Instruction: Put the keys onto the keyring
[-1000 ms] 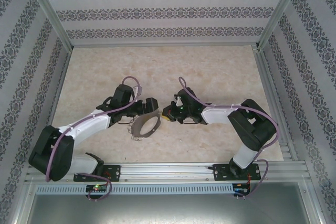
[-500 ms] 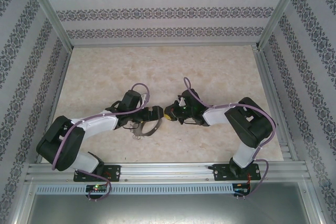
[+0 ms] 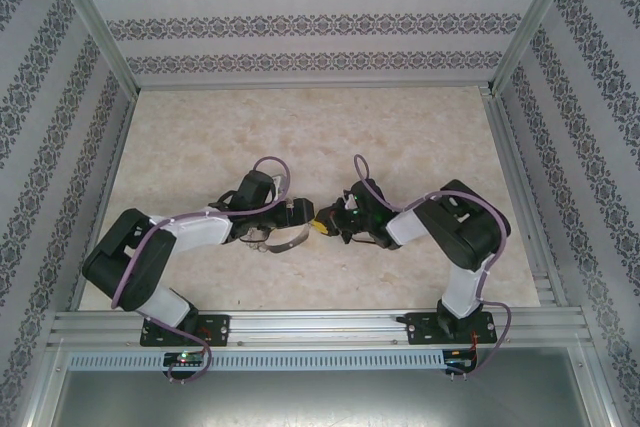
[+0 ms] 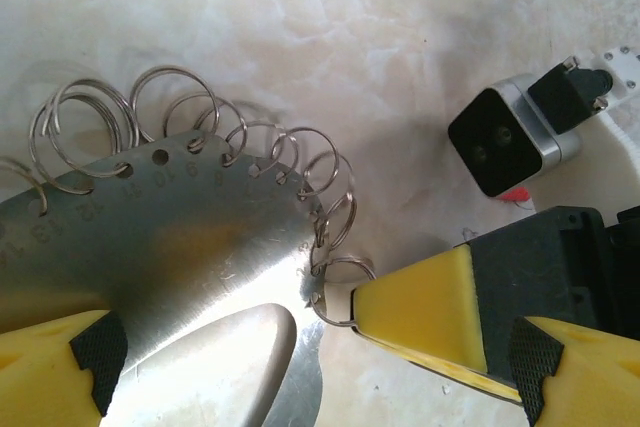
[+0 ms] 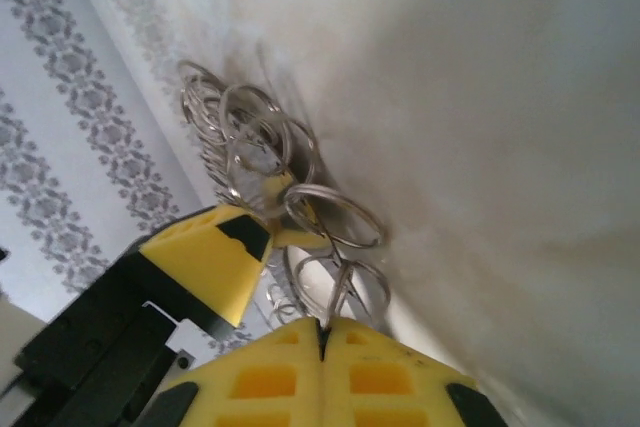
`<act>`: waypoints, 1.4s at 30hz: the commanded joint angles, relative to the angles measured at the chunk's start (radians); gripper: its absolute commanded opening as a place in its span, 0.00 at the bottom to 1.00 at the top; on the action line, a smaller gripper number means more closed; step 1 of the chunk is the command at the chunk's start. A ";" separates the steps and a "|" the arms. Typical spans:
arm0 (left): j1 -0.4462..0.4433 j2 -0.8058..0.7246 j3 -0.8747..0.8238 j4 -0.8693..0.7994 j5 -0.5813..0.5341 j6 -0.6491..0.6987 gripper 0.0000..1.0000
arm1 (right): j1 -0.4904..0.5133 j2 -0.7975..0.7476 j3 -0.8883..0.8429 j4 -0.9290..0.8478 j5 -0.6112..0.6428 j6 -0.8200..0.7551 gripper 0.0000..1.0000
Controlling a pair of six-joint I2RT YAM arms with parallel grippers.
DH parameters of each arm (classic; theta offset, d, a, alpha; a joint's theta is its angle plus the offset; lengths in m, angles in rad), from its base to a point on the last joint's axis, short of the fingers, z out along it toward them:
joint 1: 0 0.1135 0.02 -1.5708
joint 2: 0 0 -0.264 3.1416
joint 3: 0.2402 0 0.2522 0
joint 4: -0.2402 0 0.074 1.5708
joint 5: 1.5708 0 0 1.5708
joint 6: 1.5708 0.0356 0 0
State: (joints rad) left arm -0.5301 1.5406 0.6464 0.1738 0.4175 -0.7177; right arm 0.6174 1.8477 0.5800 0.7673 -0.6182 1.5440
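The right tool [image 5: 322, 335] has its two yellow fingers pressed fully together, with no gap between them. Between the tips it pinches one thin split ring [image 5: 341, 295]. This ring hangs from the edge of the keyring [image 4: 200, 237], so the right tool stands just beside the keyring rim and touches it only through the ring.

The keyring is a flat silver plate with a big opening in the middle, small numbered holes along the rim and many wire rings that hang from these holes. It lies low over the marble-like surface [image 4: 400, 47], between the two arms, near the middle of it in the top view.

The left tool [image 4: 310, 347] has its fingers wide apart. One yellow finger [image 4: 50, 357] lies at the keyring plate, and the plate edge meets it. The other finger [image 4: 585, 372] is well apart from the keyring, on the far side of the right tool's tip. I cannot tell if the left tool really presses on the keyring.
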 commanded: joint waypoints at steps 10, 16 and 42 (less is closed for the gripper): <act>-0.010 -0.002 0.019 0.014 0.013 -0.001 1.00 | -0.011 0.046 -0.034 0.208 -0.018 0.090 0.00; -0.010 -0.023 0.038 -0.007 0.015 -0.003 1.00 | -0.032 0.027 -0.053 0.199 -0.002 0.075 0.27; 0.057 -0.214 0.131 -0.230 -0.060 0.047 1.00 | -0.030 -0.304 0.224 -0.845 0.256 -1.027 0.35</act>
State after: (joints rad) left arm -0.5014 1.3510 0.7567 0.0174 0.3820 -0.7090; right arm 0.5541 1.5490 0.7406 0.1307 -0.4770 0.8188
